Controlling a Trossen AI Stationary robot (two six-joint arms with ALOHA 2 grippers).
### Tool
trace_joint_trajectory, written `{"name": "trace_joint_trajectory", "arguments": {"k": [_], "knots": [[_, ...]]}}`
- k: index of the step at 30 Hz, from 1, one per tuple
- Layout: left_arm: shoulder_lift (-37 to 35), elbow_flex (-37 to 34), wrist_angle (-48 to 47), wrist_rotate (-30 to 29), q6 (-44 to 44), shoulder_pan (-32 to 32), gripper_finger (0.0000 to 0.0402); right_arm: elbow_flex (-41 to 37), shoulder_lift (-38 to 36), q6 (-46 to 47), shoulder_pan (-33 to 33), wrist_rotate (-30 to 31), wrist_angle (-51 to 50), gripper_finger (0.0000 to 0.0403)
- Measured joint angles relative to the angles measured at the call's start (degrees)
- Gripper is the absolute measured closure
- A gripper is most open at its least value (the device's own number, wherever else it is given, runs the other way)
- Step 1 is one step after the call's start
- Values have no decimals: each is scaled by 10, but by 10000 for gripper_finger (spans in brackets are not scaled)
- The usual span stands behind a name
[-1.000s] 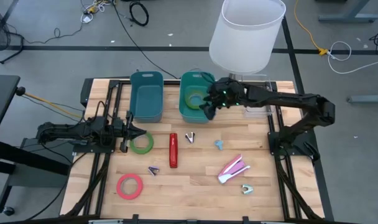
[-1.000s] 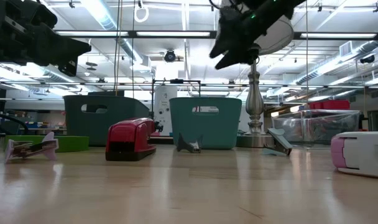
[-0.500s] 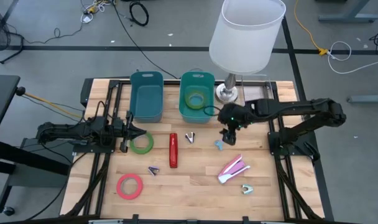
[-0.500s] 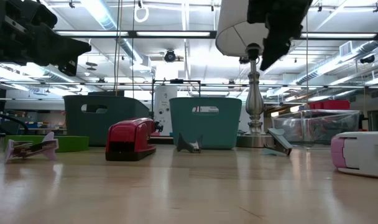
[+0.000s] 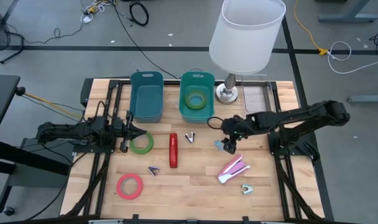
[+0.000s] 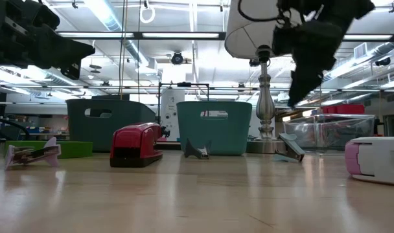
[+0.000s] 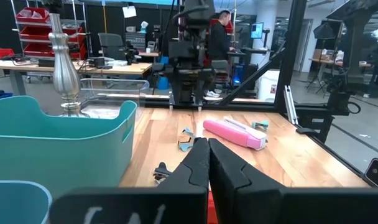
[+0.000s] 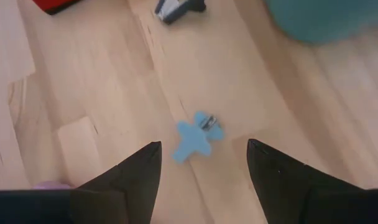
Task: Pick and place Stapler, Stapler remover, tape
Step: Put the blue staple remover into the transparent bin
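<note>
A: R tool [image 5: 227,145] status?
B: hanging over mid-bench, fingers [image 8: 133,174] spread, nothing between them; light-blue staple remover [image 8: 198,135] lies on the wood right under it, framed by the fingers in R wrist cam, not touching. In low view the tool sits well above the bench [image 5: 195,180].

A: L tool?
B: L tool [image 5: 141,131] parked at L side, raised, fingers pressed together; tip higher than the green tape roll [image 5: 141,143]; not touching it.

A: where's the rest of the task stuff?
B: red stapler [image 5: 173,150] flat mid-bench, between green roll and a dark remover [image 5: 190,136]; pink stapler [image 5: 232,168] nearer the front edge on the R side, a pale remover [image 5: 247,189] just in front of it; purple remover [image 5: 154,170] front of the red stapler, L of it; red tape roll [image 5: 130,186] near front-L corner.

A: bins?
B: two at the back; dark-teal bin [image 5: 146,96] on the L; green-teal bin [image 5: 196,98] beside it w/ a yellowish tape roll [image 5: 194,98] lying inside. Lamp [image 5: 245,37] stands just R of that bin, clear tray [image 5: 257,99] next to its base.
</note>
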Motion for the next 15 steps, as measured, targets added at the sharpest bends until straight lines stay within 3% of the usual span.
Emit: {"name": "trace_joint_trajectory", "arguments": {"k": [15], "knots": [[0, 0, -2, 0, 0, 0, 399, -203, -67, 140, -1, -31, 250, 168]]}}
